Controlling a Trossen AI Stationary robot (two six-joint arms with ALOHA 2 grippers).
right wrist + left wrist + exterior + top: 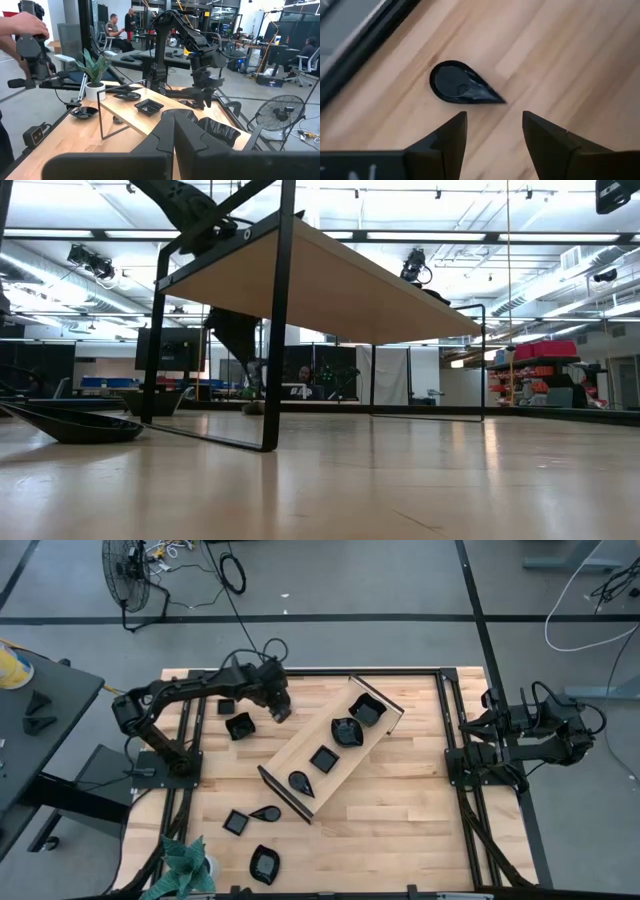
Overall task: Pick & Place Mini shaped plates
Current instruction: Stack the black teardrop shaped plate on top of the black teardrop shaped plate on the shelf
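Several mini shaped plates, glossy black, lie on the long raised wood tray (312, 738), among them a teardrop plate (301, 782). Others rest on the table: a wavy one (240, 725), a square one (226, 707), and a group near the front left (266, 812). My left gripper (278, 708) hangs open above the table beside the tray's left side. In the left wrist view a teardrop plate (460, 85) lies flat on wood just beyond the left gripper's (495, 115) parted, empty fingers. My right gripper (175, 125) is shut and empty at the table's right edge.
A potted plant (185, 865) stands at the front left corner. Black frame rails (448, 720) run along the table's sides. The tray stands on black legs (275, 380) above the tabletop. A person's hand (22, 25) shows beyond the table. Bare wood lies right of the tray (400, 800).
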